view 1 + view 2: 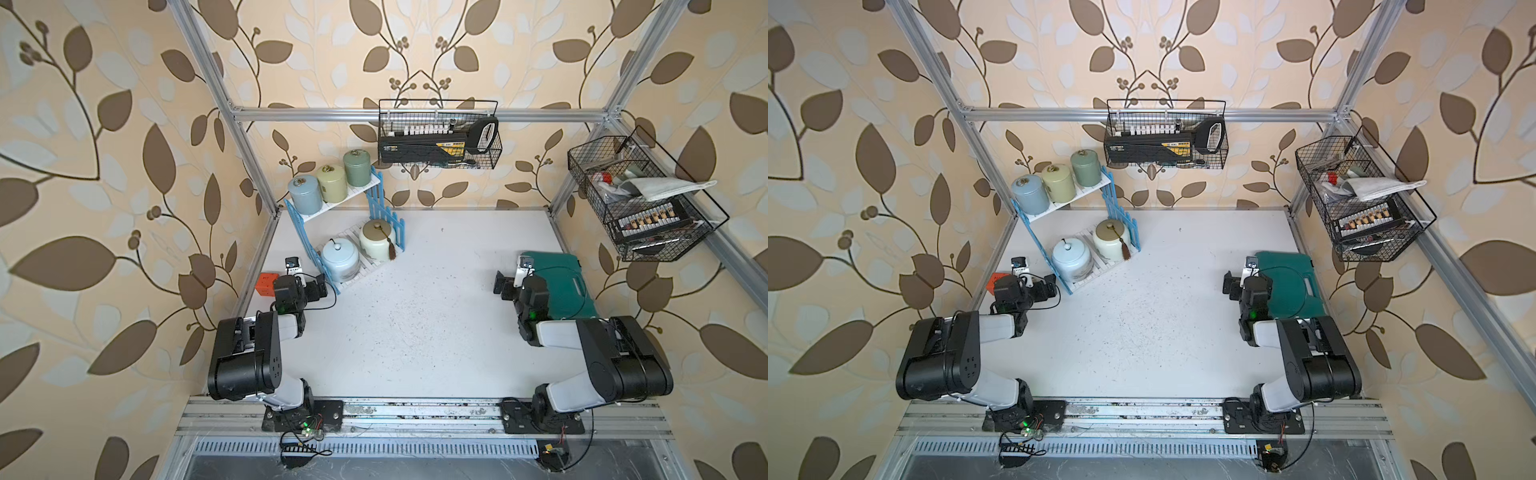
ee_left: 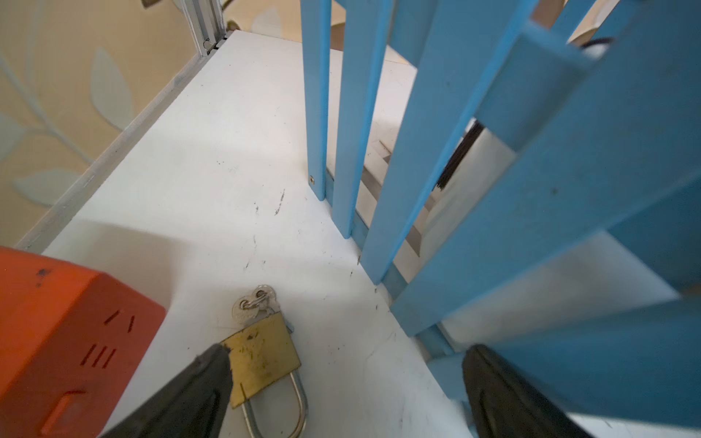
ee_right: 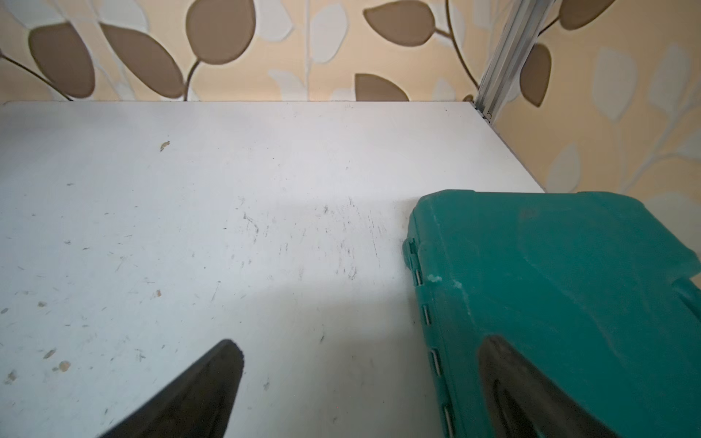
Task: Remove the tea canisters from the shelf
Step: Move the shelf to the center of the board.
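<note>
The shelf (image 1: pixel 353 192) stands at the table's back left in both top views. Its upper board carries three slim tea canisters: blue-grey (image 1: pixel 305 194), yellow-green (image 1: pixel 331 183) and sage green (image 1: pixel 356 167). A pale blue squat canister (image 1: pixel 340 259) and a cream one (image 1: pixel 377 245) with a brown tassel share the lower board. My left gripper (image 1: pixel 320 288) hangs open and empty just outside the shelf's near blue side panel (image 2: pixel 531 189), low over the table (image 2: pixel 347 350). Open and empty too, my right gripper (image 1: pixel 500 286) hovers far to the right (image 3: pixel 360 341).
An orange box (image 1: pixel 266 284) and a brass padlock (image 2: pixel 261 352) with keys lie by the left gripper. A green case (image 1: pixel 561 286) lies beside the right gripper. Two black wire baskets (image 1: pixel 438 137) (image 1: pixel 640 199) hang on the frame, at the back and at the right.
</note>
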Robot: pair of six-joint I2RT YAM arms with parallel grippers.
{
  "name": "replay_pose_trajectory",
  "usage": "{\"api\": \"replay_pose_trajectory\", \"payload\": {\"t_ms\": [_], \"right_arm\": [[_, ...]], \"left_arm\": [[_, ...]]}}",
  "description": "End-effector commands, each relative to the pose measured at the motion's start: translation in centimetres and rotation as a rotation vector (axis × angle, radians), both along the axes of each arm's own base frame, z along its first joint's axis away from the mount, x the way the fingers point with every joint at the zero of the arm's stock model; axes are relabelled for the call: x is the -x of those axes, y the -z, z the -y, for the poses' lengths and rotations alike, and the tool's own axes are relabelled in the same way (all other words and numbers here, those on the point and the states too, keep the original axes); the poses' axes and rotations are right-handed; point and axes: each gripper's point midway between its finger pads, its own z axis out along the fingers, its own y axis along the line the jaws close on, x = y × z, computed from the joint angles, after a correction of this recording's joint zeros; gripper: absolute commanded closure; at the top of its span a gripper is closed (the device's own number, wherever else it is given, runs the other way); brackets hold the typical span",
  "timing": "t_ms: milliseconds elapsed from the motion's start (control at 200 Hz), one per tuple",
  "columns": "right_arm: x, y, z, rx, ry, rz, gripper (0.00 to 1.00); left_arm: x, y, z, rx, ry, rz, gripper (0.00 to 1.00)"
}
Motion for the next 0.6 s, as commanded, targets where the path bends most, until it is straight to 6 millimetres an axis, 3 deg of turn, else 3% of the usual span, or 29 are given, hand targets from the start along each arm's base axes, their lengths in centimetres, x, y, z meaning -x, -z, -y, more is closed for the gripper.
{"api": "replay_pose_trajectory", "payload": {"t_ms": [0,595], "right_arm": [[-0.24,-0.22,-0.05,-0.007,-0.005,0.011,0.01],[-0.13,-0.56,-0.02,-0.002,-0.004,0.026,0.01]], "left_arm": [[-0.23,-0.4,0.57,-0.01,0.026,0.015,0.01],[-0.25,-0.93,0.44,-0.012,0.02,0.007,0.01]]}}
